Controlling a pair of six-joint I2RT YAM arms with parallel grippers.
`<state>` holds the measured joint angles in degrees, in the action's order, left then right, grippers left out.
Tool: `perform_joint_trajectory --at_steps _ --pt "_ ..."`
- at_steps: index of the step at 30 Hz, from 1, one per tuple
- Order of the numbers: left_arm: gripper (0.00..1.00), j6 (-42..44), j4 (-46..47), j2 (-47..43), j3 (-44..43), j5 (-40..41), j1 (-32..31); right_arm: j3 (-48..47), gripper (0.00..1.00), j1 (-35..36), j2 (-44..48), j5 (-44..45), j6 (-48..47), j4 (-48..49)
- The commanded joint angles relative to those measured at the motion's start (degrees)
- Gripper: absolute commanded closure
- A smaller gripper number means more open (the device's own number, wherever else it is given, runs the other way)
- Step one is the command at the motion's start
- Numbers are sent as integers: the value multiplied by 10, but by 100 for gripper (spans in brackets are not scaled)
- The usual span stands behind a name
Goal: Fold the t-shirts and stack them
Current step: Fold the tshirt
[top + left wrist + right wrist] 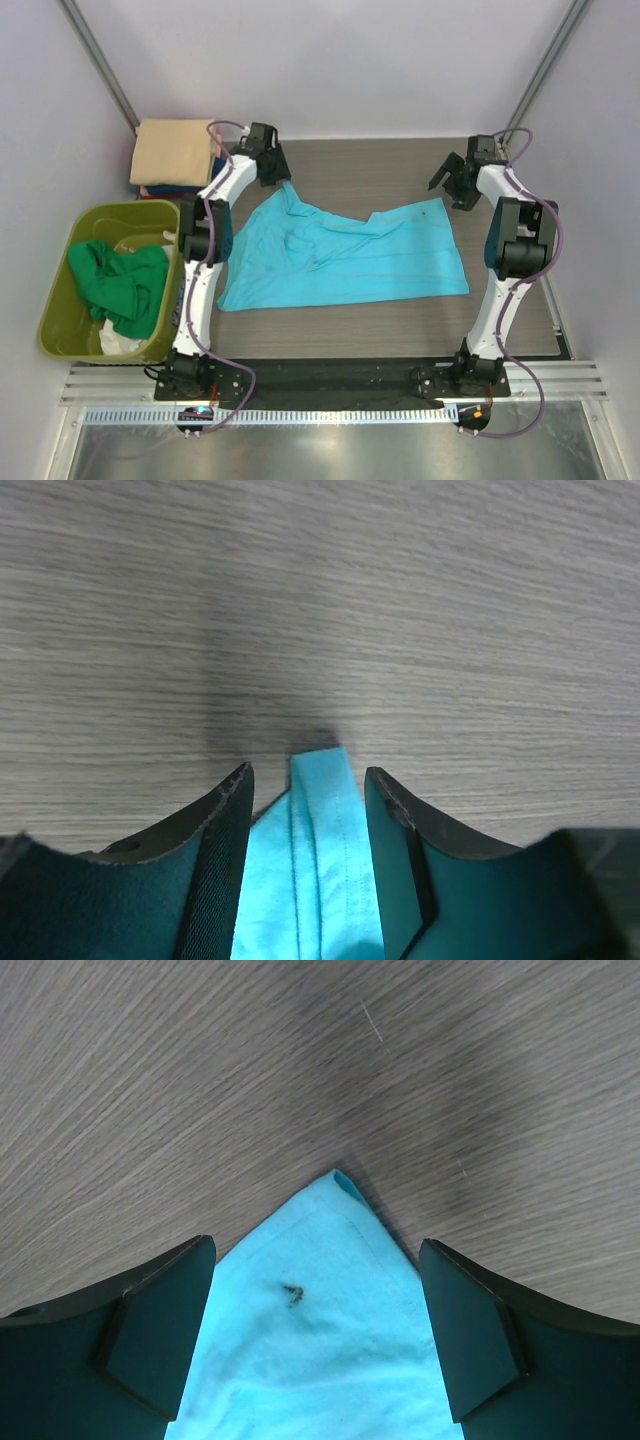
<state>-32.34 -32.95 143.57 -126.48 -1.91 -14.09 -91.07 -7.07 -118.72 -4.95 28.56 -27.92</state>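
A bright turquoise t-shirt lies spread and wrinkled on the wooden table. My left gripper is at its far left corner. In the left wrist view the gripper is open, with a hemmed strip of the shirt between the fingers. My right gripper is at the far right corner. In the right wrist view it is wide open, straddling that corner of the shirt, which lies flat on the table. A folded tan t-shirt tops a stack at the back left, with dark blue and red edges below it.
An olive-yellow bin stands left of the table, holding a crumpled green shirt and some white cloth. Walls close in the back and both sides. The shirt corner has a small dark mark.
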Motion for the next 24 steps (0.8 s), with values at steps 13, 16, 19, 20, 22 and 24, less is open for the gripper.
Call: perform_joint_trajectory --at_steps 13,16,19,20,22,24 --pt "99 5 23 -30 18 -3 -9 -75 23 9 -72 17 -39 -3" --pt "100 7 15 -46 20 7 -9 -74 35 18 -78 21 -47 -6" --pt "100 7 11 -60 22 7 -3 -62 55 23 -76 25 -49 -6" --pt "100 8 10 -65 23 8 -3 -57 58 23 -74 26 -51 -6" --pt "100 10 10 -75 29 9 -1 -42 66 24 -69 30 -52 -5" --pt "100 11 7 -80 29 10 1 -36 78 23 -67 27 -57 -6"
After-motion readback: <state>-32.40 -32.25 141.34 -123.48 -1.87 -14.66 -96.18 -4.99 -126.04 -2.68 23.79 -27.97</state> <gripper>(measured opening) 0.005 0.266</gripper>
